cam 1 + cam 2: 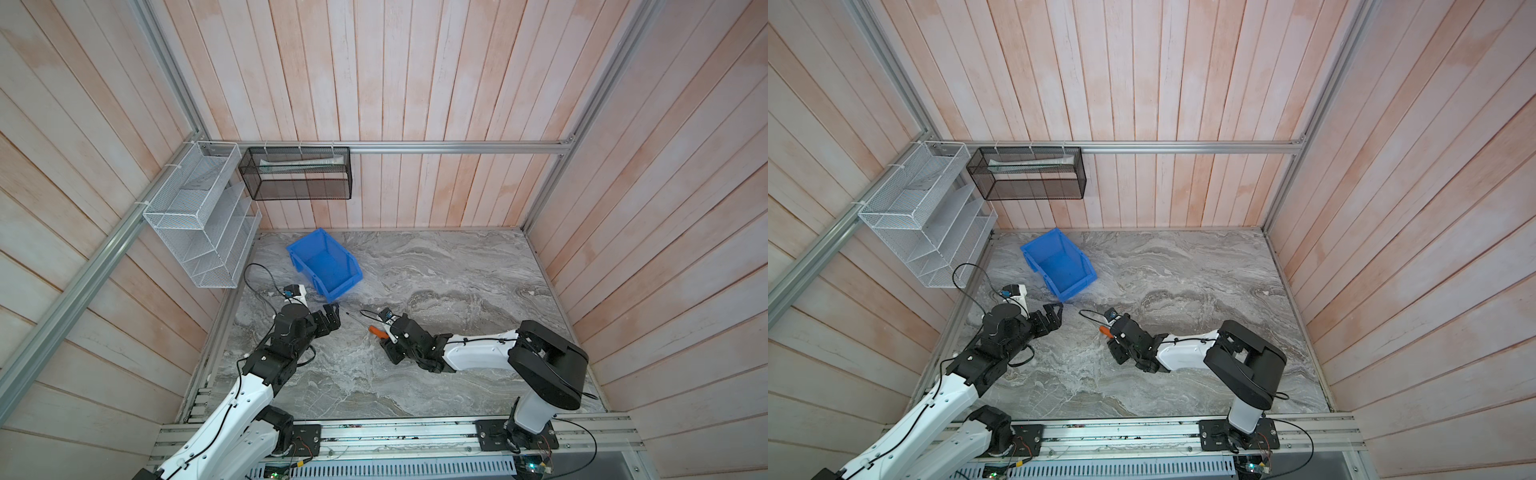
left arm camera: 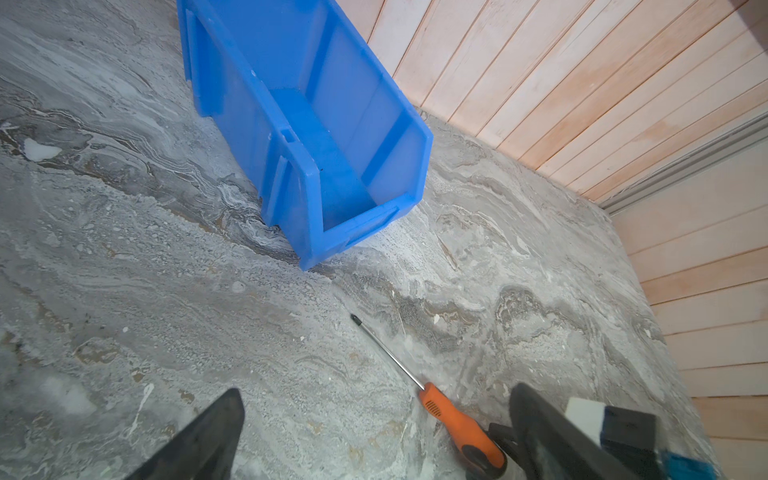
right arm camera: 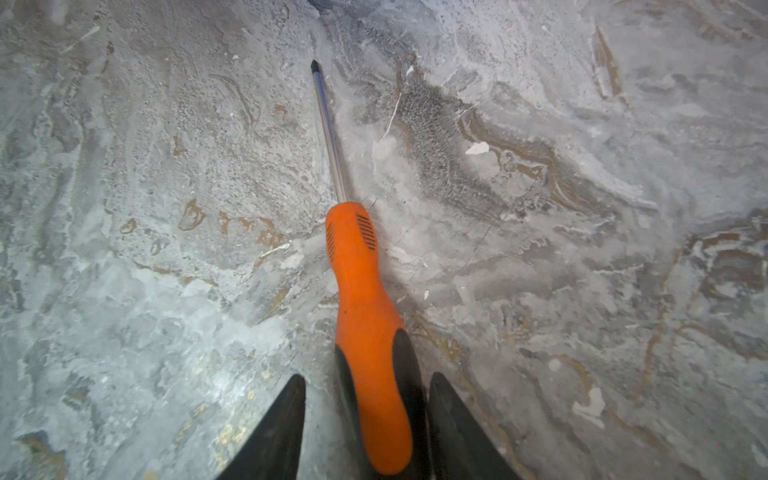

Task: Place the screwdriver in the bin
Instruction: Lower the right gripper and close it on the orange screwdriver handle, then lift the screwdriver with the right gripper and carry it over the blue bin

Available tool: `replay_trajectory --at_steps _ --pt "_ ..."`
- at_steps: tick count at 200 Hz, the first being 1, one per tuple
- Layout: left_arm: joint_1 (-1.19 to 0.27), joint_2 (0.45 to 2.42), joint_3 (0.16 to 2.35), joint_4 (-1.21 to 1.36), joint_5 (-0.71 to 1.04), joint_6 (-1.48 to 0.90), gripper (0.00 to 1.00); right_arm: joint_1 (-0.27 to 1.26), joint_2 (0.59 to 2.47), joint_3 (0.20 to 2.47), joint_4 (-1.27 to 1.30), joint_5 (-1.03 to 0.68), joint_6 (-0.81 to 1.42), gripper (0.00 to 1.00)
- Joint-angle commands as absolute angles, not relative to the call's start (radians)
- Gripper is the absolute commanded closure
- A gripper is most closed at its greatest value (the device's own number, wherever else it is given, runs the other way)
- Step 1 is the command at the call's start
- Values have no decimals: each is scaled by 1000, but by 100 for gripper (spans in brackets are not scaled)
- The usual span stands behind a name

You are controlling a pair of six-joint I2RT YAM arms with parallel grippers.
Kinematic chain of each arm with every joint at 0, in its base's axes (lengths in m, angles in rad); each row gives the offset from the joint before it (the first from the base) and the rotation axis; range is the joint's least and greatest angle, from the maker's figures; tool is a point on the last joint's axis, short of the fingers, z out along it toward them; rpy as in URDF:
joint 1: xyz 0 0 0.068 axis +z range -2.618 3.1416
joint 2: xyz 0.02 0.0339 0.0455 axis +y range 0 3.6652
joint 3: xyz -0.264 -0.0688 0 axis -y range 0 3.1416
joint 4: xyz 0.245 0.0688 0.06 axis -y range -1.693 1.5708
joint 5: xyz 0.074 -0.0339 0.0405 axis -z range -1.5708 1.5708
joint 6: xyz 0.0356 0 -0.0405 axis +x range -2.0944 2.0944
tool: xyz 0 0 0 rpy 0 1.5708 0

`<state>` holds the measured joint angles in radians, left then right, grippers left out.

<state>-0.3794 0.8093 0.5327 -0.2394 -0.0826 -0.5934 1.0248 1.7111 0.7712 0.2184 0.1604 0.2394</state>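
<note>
The screwdriver (image 1: 376,330) (image 1: 1104,331) lies flat on the marbled table, orange handle toward the right arm, shaft tip pointing at the bin. My right gripper (image 3: 366,376) (image 1: 388,333) straddles the black butt end of the handle (image 3: 365,311). Its jaws are narrow, with a sliver of table still showing on one side. The blue bin (image 1: 343,252) (image 1: 1076,252) (image 2: 249,124) stands empty at the back left, its low lip facing the screwdriver (image 2: 453,419). My left gripper (image 1: 332,316) (image 2: 376,390) hovers open near the shaft tip, holding nothing.
A white wire rack (image 1: 199,232) hangs on the left wall. A black mesh basket (image 1: 297,172) hangs on the back wall above the bin. Wooden walls close in three sides of the table (image 1: 457,282). A loose black cable (image 1: 262,282) loops by the left wrist.
</note>
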Motion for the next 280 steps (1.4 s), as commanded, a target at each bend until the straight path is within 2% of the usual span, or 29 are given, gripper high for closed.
replay_trajectory --at_steps 1,24,60,77,95,130,226,251,280 --pt "-370 795 534 -229 -42 -613 0 1024 1754 775 215 179 230 53" --pt "-367 789 531 -220 -38 -621 0 1023 1763 771 223 181 229 58" --pt "-353 788 545 -237 -52 -621 0 1023 1769 776 228 173 216 58" --pt "-346 792 555 -246 -52 -618 0 1023 1768 782 226 178 212 70" --pt "-344 788 563 -255 -54 -618 0 1023 1757 792 220 178 210 72" --pt "-339 778 585 -271 -54 -615 0 1023 1705 812 189 185 182 80" --pt "-282 800 696 -223 -58 -610 0 1018 1519 927 101 210 164 83" --pt "-271 820 703 -169 -44 -642 0 995 1591 1068 99 185 208 82" --pt "-244 840 706 -122 -2 -691 0 968 1757 1311 42 164 280 82"
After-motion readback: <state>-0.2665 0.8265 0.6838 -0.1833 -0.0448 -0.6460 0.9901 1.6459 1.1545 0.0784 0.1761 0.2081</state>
